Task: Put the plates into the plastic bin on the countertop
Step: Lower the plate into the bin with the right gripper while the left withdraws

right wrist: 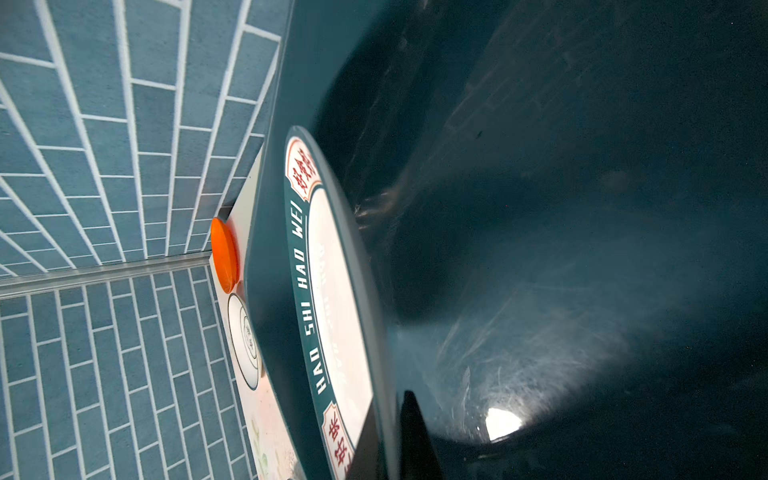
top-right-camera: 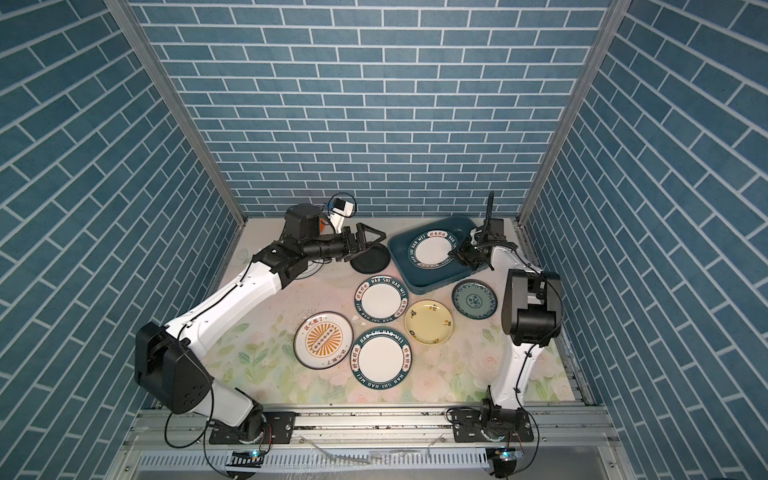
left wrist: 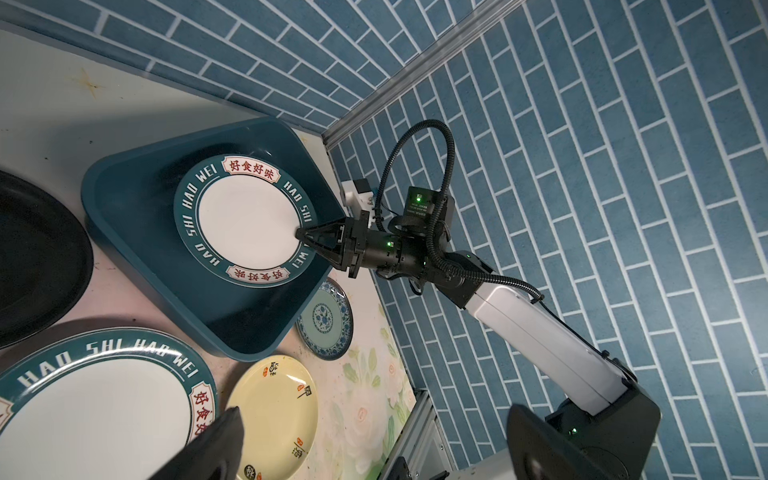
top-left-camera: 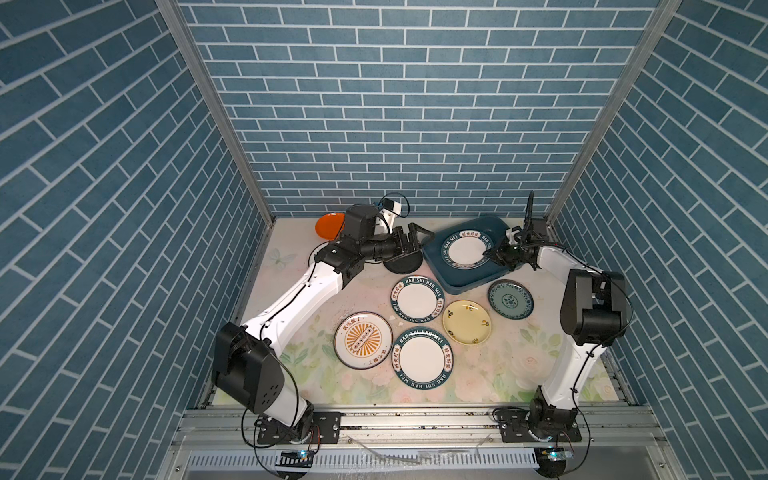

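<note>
Eight plates point(top-left-camera: 423, 358) on countertop point(top-left-camera: 498, 374), ninth plate point(top-left-camera: 465, 248) in bin point(top-left-camera: 465, 284) pinched by right hand point(top-left-camera: 490, 254), left hand point(top-left-camera: 426, 243) spread

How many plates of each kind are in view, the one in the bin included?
Lettered-rim plates: 3
Sunburst plate: 1
Orange plate: 1
Black plate: 1
Yellow plate: 1
Patterned teal plate: 1
White outlined plate: 1
Total: 9

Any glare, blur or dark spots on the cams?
Right wrist view: plastic bin interior very dark, one blown-out glare spot on it; lettered plate soft up close. Left wrist view: crisp, no glare. Both top views: evenly lit, no hot spots.
</note>
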`<state>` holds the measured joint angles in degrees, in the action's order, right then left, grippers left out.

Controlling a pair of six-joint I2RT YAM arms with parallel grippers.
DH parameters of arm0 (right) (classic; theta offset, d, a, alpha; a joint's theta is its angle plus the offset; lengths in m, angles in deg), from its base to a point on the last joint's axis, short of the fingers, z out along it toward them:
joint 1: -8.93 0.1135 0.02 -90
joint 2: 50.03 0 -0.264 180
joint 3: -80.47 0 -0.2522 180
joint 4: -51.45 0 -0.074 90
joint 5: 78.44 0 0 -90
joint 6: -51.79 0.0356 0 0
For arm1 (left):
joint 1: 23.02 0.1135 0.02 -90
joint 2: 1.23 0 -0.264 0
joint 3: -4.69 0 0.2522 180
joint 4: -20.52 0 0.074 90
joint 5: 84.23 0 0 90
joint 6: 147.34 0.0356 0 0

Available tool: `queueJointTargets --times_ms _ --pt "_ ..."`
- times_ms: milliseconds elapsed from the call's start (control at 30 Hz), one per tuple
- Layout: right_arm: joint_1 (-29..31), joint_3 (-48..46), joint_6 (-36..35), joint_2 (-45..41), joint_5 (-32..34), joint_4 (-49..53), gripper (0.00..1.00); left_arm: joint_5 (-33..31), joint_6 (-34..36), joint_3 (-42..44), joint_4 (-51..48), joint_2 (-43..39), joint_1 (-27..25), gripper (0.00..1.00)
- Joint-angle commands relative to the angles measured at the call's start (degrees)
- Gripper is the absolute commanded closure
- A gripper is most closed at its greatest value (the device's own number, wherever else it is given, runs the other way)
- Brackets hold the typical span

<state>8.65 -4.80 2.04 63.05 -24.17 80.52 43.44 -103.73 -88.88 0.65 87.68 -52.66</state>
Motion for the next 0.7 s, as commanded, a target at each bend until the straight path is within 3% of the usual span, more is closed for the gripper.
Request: queueJointTargets --times_ms 0,400,667 --pt "-0.25 2.97 -0.69 1.55 -0.60 -0.42 1.00 1.70 1.30 -2.49 1.48 1.85 -0.49 0.00" --pt "-0.25 5.45 -2.87 4.85 2.06 2.27 1.00 7.23 -2.29 -11.52 5.89 15.49 -2.67 0.00" --pt "-0.26 7.19 -3.32 7.60 4.05 3.82 1.00 7.28 -2.37 -12.30 4.75 16.13 -2.76 0.00"
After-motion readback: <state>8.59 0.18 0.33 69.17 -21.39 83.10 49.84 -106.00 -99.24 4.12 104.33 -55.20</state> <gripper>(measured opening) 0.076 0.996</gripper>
